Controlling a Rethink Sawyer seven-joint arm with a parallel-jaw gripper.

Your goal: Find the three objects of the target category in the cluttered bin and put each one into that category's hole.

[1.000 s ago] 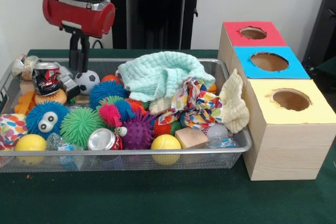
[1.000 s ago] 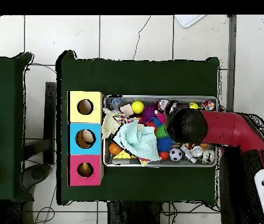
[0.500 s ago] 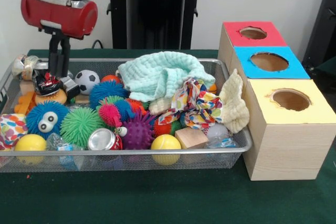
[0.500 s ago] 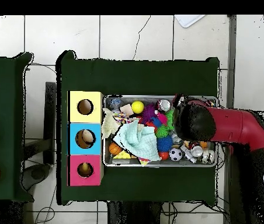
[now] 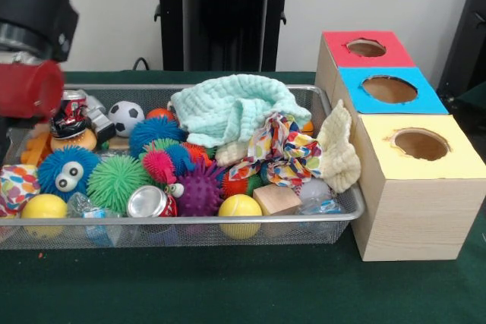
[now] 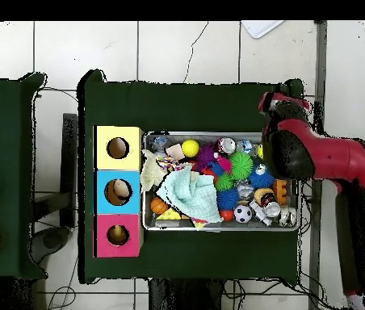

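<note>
I see the green-clothed bench (image 5: 228, 286) carrying the wire mesh bin (image 5: 334, 221), with the three-hole wooden box (image 5: 410, 202) touching the bin's side.

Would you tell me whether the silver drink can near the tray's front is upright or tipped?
Tipped: the silver drink can lies on its side, round end facing the front camera.

The wire bin (image 5: 334, 221) is 1, and beside it stand 3 boxes: 1 red-topped (image 5: 363, 49), 1 blue-topped (image 5: 389, 90), 1 yellow-topped (image 5: 420, 146), each with 1 round hole. In the bin lie 2 yellow balls (image 5: 43, 207) (image 5: 240, 206), 1 soccer ball (image 5: 125, 117), 2 cans (image 5: 150, 202) (image 5: 70, 114), 1 wooden block (image 5: 276, 199), 1 mint cloth (image 5: 231, 109) and 2 patterned cloths (image 5: 279, 149).
</note>
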